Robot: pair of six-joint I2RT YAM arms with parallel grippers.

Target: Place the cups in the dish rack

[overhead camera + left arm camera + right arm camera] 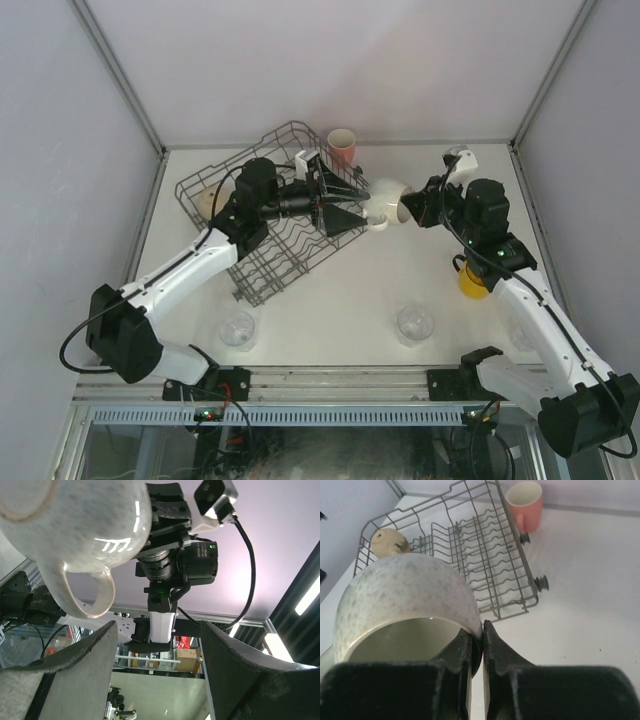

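My right gripper is shut on the rim of the speckled white mug, one finger inside it and one outside, and holds it above the table right of the dish rack. In the right wrist view the fingertips pinch the white mug's wall. My left gripper is open and faces that mug with nothing between its fingers. In the left wrist view the white mug hangs at the upper left, handle down. A tan mug lies in the rack. A pink cup stands behind the rack.
A yellow mug sits under my right forearm. Two clear glass tumblers stand near the front edge. The rack lies skewed at the back left, with the pink cup by its wheeled corner.
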